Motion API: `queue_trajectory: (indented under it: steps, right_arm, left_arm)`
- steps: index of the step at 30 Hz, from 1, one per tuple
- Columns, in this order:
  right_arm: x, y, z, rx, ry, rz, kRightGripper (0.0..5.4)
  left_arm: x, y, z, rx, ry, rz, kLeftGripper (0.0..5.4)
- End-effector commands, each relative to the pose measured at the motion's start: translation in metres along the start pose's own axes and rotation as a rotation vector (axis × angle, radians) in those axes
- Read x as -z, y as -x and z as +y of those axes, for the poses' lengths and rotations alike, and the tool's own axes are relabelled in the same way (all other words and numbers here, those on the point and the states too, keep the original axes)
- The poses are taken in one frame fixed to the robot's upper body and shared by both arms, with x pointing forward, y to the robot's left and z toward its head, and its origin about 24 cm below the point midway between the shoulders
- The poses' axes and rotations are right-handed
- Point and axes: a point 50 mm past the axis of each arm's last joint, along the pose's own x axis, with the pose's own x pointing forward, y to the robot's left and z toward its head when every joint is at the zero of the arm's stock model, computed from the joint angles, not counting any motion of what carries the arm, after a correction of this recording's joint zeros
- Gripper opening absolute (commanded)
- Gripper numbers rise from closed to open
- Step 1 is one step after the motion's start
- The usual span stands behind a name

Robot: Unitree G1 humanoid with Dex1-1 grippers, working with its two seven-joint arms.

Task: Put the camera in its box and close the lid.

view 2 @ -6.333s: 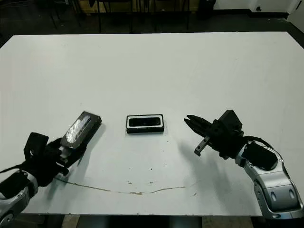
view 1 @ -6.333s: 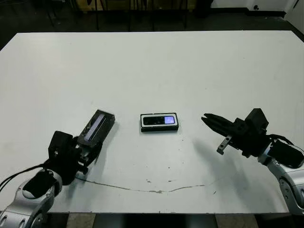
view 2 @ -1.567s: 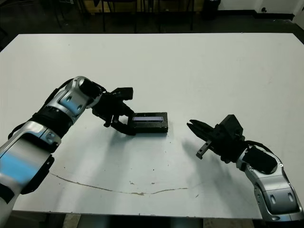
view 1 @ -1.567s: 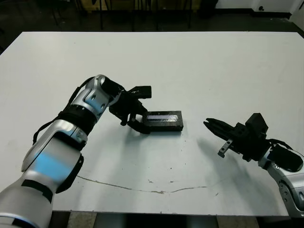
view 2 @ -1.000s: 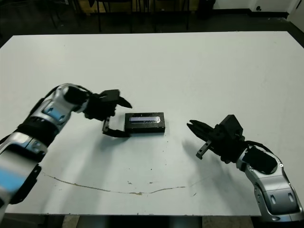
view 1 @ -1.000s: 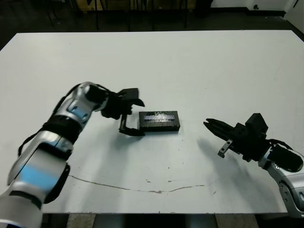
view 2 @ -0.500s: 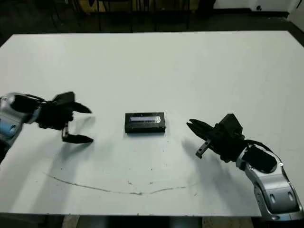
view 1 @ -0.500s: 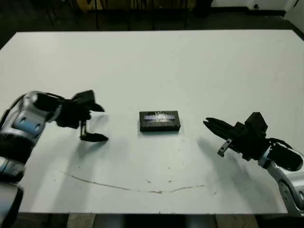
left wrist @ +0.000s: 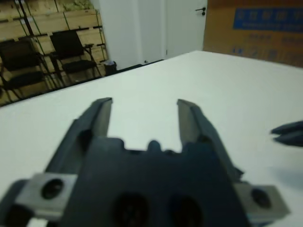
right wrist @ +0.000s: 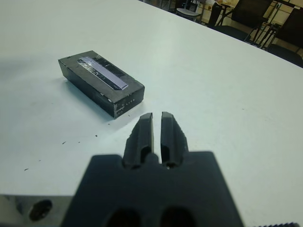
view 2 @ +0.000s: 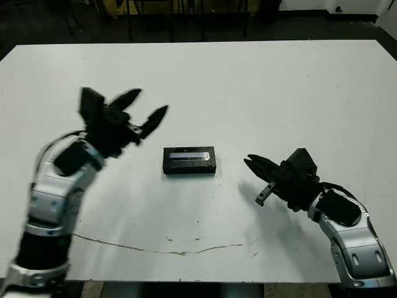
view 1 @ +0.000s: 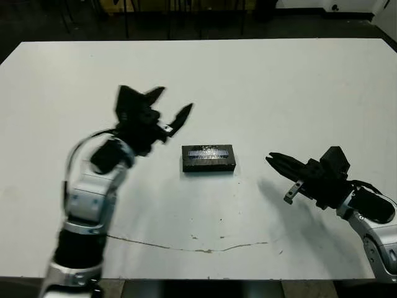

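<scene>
2 chairs (left wrist: 42,59) beyond left gripper (left wrist: 144,118)

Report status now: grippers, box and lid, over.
Left gripper open, raised, empty. Right gripper shut, empty, right of box. Lid seated on box, camera hidden. Nothing in the way.

lid (view 1: 208,158) hiding box and camera, left arm (view 1: 99,186) motion-blurred

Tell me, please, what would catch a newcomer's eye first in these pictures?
First, the lid, a black cover with a pale glossy strip, sitting alone mid-table on the box; the camera cannot be seen. Next, the left gripper, raised above the white table left of it, fingers spread and empty. The right gripper, shut, points at it from the right.
</scene>
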Motion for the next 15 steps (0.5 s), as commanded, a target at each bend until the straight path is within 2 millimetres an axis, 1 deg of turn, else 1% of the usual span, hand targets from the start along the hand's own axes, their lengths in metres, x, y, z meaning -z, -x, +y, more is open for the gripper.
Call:
queue_trajectory:
  steps: [1, 6, 11, 12, 15]
  right_arm:
    - [0.005, 0.002, 0.001, 0.013, -0.016, 0.021, 0.0]
    - [0.003, 0.002, 0.001, 0.014, -0.006, 0.027, 0.0]
    - [0.004, 0.002, 0.003, 0.012, -0.013, 0.016, 0.0]
    - [0.004, 0.002, 0.003, 0.012, -0.014, 0.016, 0.0]
    - [0.004, 0.002, 0.003, 0.015, -0.015, 0.023, 0.0]
  left_arm:
    - [0.02, -0.007, -0.013, 0.004, 0.005, 0.127, 2.07]
    - [0.046, -0.016, -0.029, 0.007, -0.017, 0.286, 1.1]
    - [0.075, -0.014, -0.038, 0.032, -0.057, 0.426, 0.11]
    - [0.08, -0.013, -0.039, 0.038, -0.058, 0.445, 0.01]
    - [0.094, -0.007, -0.042, 0.06, -0.039, 0.501, 0.01]
